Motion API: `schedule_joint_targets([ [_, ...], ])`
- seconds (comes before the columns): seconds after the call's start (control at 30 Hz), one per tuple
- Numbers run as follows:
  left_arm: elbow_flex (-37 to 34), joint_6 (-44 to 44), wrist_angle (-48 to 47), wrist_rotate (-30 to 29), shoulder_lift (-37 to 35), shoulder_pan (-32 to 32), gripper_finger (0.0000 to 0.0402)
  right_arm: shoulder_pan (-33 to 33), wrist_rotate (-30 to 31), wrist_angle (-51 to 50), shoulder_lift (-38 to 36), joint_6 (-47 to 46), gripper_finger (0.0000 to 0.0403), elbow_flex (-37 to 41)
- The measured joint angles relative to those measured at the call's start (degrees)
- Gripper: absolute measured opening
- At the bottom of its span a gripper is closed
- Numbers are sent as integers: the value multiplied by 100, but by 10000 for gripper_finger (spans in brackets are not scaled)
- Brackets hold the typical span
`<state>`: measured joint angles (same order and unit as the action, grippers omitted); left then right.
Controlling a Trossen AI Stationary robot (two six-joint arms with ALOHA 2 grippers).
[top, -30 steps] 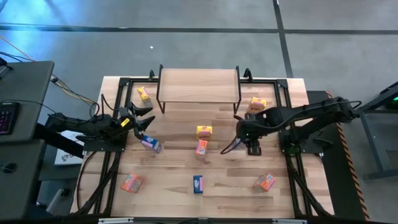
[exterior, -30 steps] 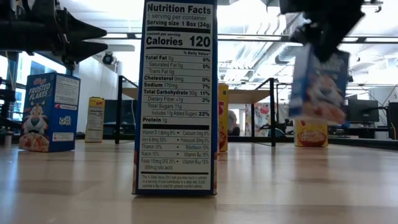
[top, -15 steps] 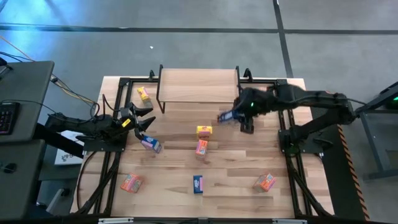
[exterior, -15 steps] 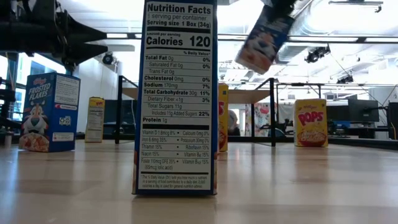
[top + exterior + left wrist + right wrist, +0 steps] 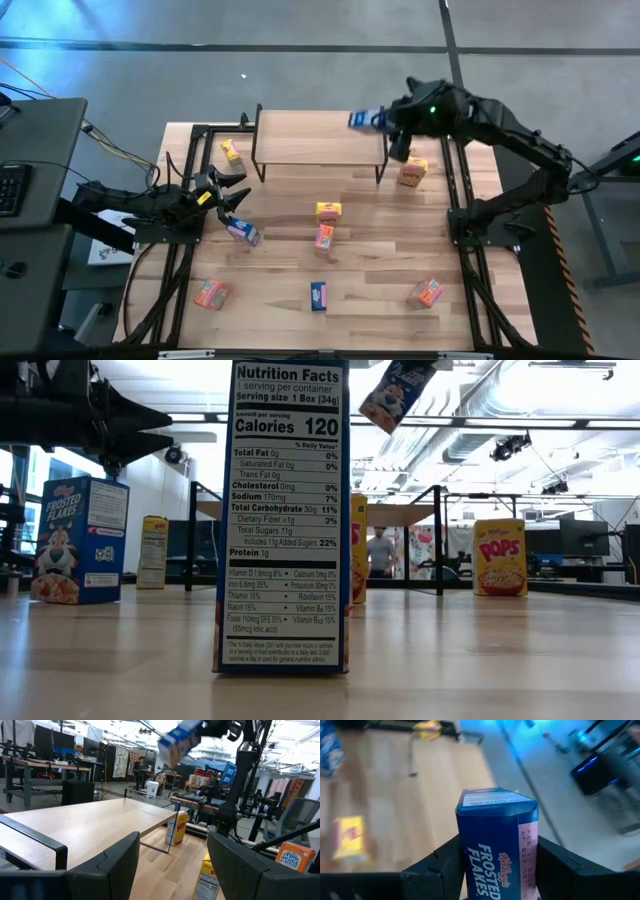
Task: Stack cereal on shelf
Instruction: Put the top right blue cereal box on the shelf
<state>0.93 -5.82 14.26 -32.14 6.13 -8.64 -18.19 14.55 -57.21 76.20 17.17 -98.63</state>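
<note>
My right gripper [image 5: 388,121] is shut on a blue cereal box [image 5: 365,119], high above the right end of the shelf [image 5: 318,137], a light wooden top on thin black legs. The same box shows tilted at the top of the low view [image 5: 395,395] and in the left wrist view [image 5: 179,740]. My left gripper [image 5: 235,190] waits open at the table's left, its fingers [image 5: 115,865] bare. Close beside it a second blue box [image 5: 242,232] stands on the table. My right gripper pinches the blue box by two opposite sides [image 5: 465,855] between its two fingers [image 5: 555,865]. One end of the box [image 5: 497,800] juts out past the fingertips. The box is lifted clear of table and shelf and hangs tilted.
Other cereal boxes stand on the table: yellow ones [image 5: 232,152], [image 5: 328,210], [image 5: 413,171], orange-red ones [image 5: 324,236], [image 5: 210,293], [image 5: 426,292], and a blue one [image 5: 318,295] near the front, which fills the low view's middle [image 5: 285,515]. People show in the room beyond.
My right gripper has risen and swung from the table's middle right toward the far edge, ending above the shelf's right end, and has tipped as it went. The blue box has gone with it, higher and more tilted. My left arm has kept still.
</note>
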Motion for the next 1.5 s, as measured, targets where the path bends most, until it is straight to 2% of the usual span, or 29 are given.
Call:
schedule_joint_targets([
  [0.47,0,0,4,0,0,0,225,-1077,-4,1267,49,1287,188,-644],
  [0.67,0,-2,7,-2,0,0,225,-1338,-7,1282,520,1404,188,-1345],
  [0.83,0,-1,5,-1,0,0,225,-1429,-13,849,1082,1479,188,-2126],
  [1.17,0,-4,-55,0,0,0,225,-1457,-13,-960,2249,1462,188,-3616],
  [1.5,0,-7,-116,0,2,0,225,-1487,-1,-1974,2692,1479,188,-3438],
])
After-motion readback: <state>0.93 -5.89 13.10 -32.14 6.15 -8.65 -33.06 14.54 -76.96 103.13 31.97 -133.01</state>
